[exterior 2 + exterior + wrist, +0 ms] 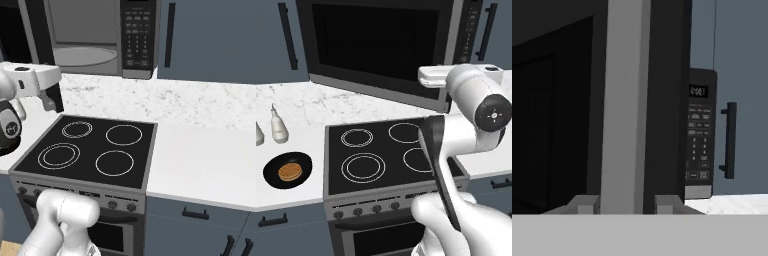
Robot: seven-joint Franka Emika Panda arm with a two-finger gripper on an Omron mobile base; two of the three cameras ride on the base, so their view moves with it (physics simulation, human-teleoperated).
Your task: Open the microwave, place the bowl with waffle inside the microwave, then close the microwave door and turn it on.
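The microwave door hangs swung open above the stove, its top cropped off. Left of the stove, the bowl holds the waffle. The gripper straddles the door's edge, can't tell if it's clamped.

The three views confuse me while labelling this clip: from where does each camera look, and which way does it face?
Left base view: behind the arm on its left, looking forward and down at the stove, the bowl and the swung-out microwave door.
Right base view: behind on the right, facing the stove and the open microwave; arm at left.
Hand view: on the hand, facing the door's edge; fingers at bottom.
Shared: both base views show stove, microwave and arm.
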